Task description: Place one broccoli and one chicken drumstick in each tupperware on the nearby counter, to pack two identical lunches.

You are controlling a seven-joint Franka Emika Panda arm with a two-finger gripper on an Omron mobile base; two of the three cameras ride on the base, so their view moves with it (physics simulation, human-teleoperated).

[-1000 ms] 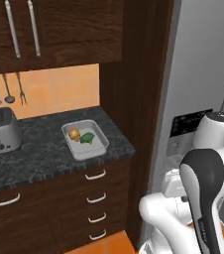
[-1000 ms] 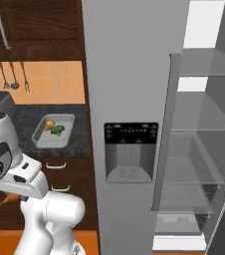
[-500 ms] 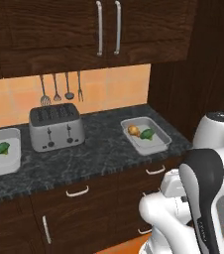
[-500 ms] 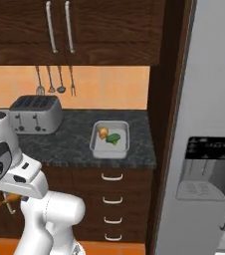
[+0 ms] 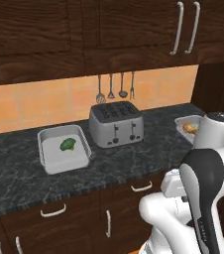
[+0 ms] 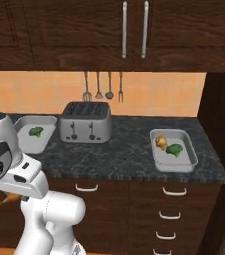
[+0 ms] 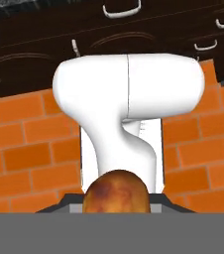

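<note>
Base driven left; gripper [image 7: 117, 211] grips drumstick [image 7: 117, 192]

Base has driven left along the counter [image 5: 134, 158]: fridge gone from both base views, toaster [image 5: 116, 124] now central, a 2nd tupperware [image 5: 64, 149] with 1 broccoli [image 5: 67, 144] has come into frame.

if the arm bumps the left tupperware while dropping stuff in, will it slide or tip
Probably slide rather than tip: the left tupperware is wide, shallow and flat on the counter. It looks light, holding just one broccoli, and the polished stone likely gives little grip. The toaster beside it might stop it.
</note>
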